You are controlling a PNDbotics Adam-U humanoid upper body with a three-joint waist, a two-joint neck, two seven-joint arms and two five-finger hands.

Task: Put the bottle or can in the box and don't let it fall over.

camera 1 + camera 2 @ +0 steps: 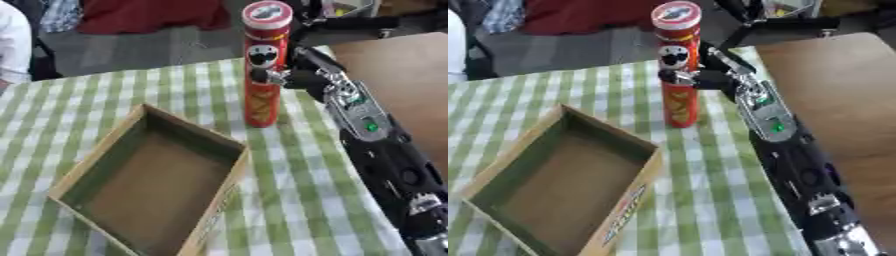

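Beside the open box (153, 185), right robot hand (293, 75) open at upright can (264, 65), fingers mostly visible.

Glossy red can (263, 70) (plastic lid), matt cardboard box (149, 182), checked cloth tablecloth (297, 200).

The tall red cylindrical can (264, 65), lidded and printed with a face logo, stands upright on the checked cloth just beyond the far right corner of the empty, open-topped cardboard box (149, 182).
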